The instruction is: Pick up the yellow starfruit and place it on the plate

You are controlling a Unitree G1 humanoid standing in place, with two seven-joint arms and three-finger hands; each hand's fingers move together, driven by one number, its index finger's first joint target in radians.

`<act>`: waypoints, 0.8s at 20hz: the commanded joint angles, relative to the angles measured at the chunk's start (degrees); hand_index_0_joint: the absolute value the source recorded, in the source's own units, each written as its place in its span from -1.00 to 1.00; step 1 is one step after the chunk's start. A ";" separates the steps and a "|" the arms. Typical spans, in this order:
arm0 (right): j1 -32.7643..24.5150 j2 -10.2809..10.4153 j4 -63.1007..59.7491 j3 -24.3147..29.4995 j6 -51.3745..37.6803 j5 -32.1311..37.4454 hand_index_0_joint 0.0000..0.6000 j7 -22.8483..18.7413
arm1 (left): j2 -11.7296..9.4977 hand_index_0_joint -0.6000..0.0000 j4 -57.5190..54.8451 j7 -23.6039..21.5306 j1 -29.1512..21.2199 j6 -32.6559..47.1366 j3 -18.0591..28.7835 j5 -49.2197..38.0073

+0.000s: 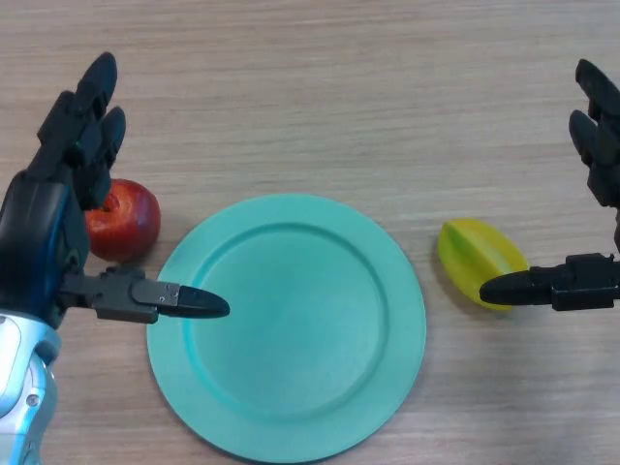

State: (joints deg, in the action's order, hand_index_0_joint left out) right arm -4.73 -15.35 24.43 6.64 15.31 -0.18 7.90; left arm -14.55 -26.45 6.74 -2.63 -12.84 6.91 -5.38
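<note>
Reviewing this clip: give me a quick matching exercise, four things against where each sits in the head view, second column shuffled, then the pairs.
Things:
1. starfruit
2. apple
3. plate
4. left hand

Places:
A. middle of the table, nothing on it
B. right of the plate, beside the right hand's thumb
C. over the apple, thumb reaching over the plate's left rim
D. left of the plate, partly hidden

Pairs: 1-B, 2-D, 3-A, 4-C

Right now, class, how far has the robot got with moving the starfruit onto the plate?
Nothing is done yet: the yellow starfruit lies on the table right of the empty green plate. The open right hand has its thumb beside it; the left hand is idle. Grasp, lift and placing remain.
</note>
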 commanded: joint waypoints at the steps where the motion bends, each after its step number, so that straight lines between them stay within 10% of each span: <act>1: -1.21 -1.55 4.20 3.33 -8.43 0.83 -1.00 -1.19 | -1.44 1.00 -4.76 -1.02 -1.31 6.45 3.09 0.47; 16: -3.06 -1.15 -7.28 -0.31 -12.00 -5.38 -1.00 -0.51 | -1.65 1.00 -4.24 -2.06 -1.84 8.60 3.64 0.46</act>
State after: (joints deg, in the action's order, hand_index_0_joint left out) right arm -5.48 -15.31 13.96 3.73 11.83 -4.64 8.30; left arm -14.56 -27.93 6.74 -2.82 -12.79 7.16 -5.09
